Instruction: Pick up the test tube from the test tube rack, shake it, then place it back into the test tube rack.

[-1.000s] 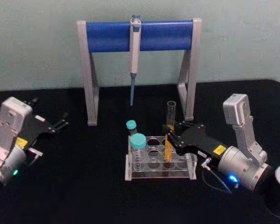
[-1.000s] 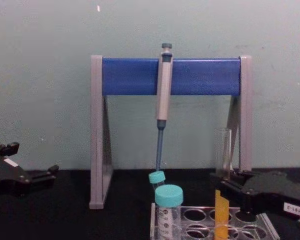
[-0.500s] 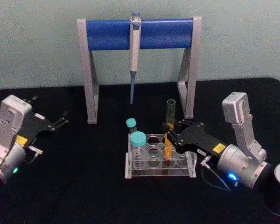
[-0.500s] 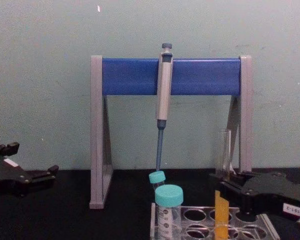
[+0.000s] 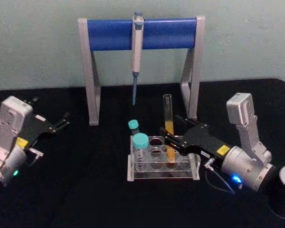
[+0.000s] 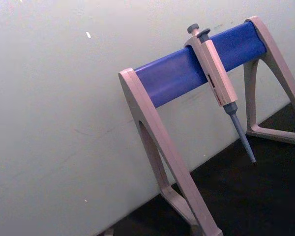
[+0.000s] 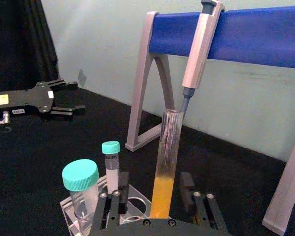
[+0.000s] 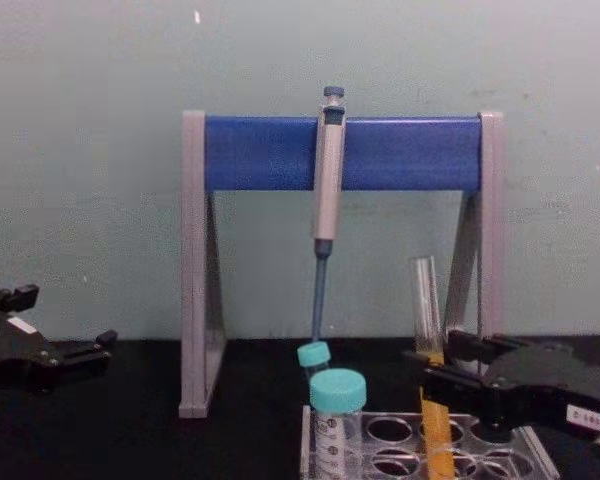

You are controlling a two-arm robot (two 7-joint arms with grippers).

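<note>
The test tube (image 5: pixel 168 128) is standing tilted, its open top leaning away from the right gripper (image 5: pixel 170 141), and its lower end is sitting in a hole of the test tube rack (image 5: pixel 164 164), on the rack's right side. Orange-yellow liquid is filling its lower half. The right gripper is reaching over the rack's right end, and its black fingers (image 7: pixel 187 189) are letting go of the tube at the liquid part, one on each side. In the rack's left part two teal-capped tubes are standing: the wide one (image 5: pixel 140 151) nearer the front and the thin one (image 5: pixel 133 129) behind it. Behind the rack the blue-and-grey pipette stand (image 5: pixel 141 34) is standing against the wall, and a pipette (image 5: pixel 136 52) is hanging from its bar. The left gripper (image 5: pixel 62 124) is held still far to the left of the rack above the black table (image 5: pixel 85 190), with its fingers spread apart.
</note>
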